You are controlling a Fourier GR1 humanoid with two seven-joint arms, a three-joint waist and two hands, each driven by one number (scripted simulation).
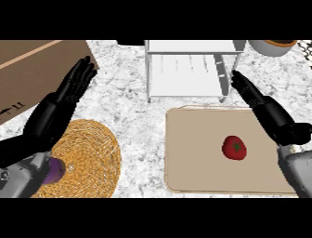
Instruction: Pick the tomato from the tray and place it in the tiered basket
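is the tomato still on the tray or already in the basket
On the tray. The tomato lies on the tray, untouched, with the white tiered basket beyond it.

A red tomato with a green stem lies on a beige tray left of the black right hand's fingers, a white basket at their tips, on a grey-and-white marbled counter with a golden woven mat and brown cardboard box by the black left hand.
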